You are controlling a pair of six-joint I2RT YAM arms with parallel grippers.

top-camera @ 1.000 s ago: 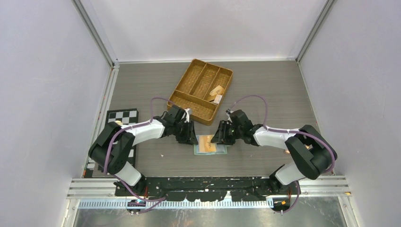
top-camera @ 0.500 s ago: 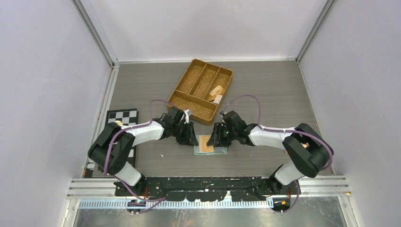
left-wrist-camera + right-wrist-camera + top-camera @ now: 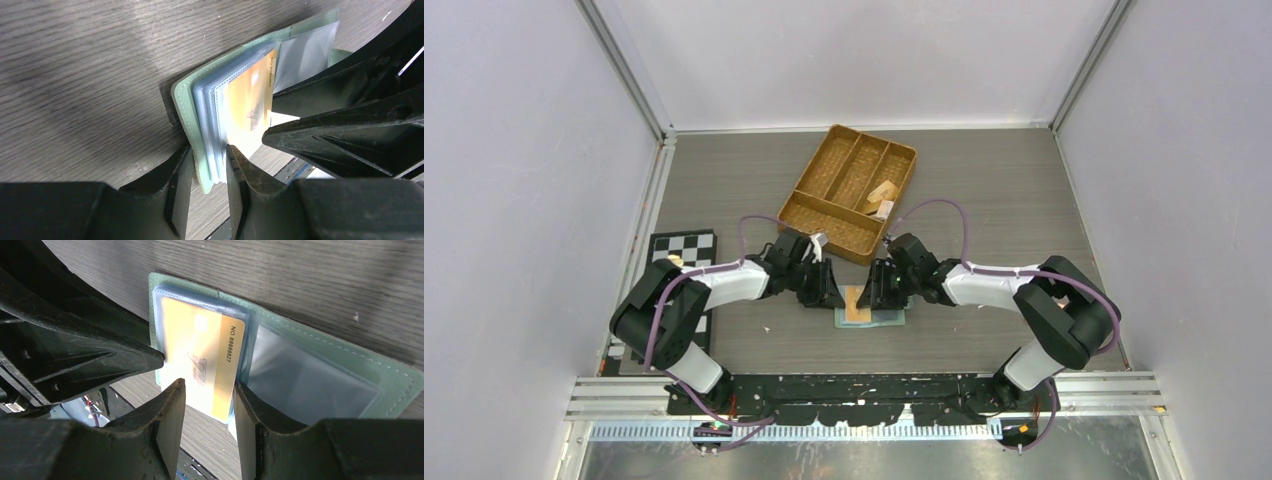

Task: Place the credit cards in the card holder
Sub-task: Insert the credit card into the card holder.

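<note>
The sage-green card holder (image 3: 887, 320) lies open on the table between both grippers. A gold card (image 3: 857, 305) sits in its clear sleeves on the left half. In the left wrist view my left gripper (image 3: 208, 150) is shut on the holder's green cover (image 3: 185, 107) and sleeve stack at the near corner. In the right wrist view my right gripper (image 3: 209, 385) has its fingers slightly apart, astride the near end of the gold card (image 3: 200, 345), which lies in its sleeve. The holder's right half (image 3: 390, 385) shows an empty clear pocket. No silvery, dark or blue cards are in view.
A woven brown divided tray (image 3: 824, 215) stands just behind the grippers, with small tan pieces (image 3: 882, 195) in one compartment. A checkerboard mat (image 3: 682, 250) lies at the left edge. Grey walls enclose the table on three sides.
My right gripper has moved left, over the card on the holder. My left gripper has stayed about in place. The holder has stayed in place.
</note>
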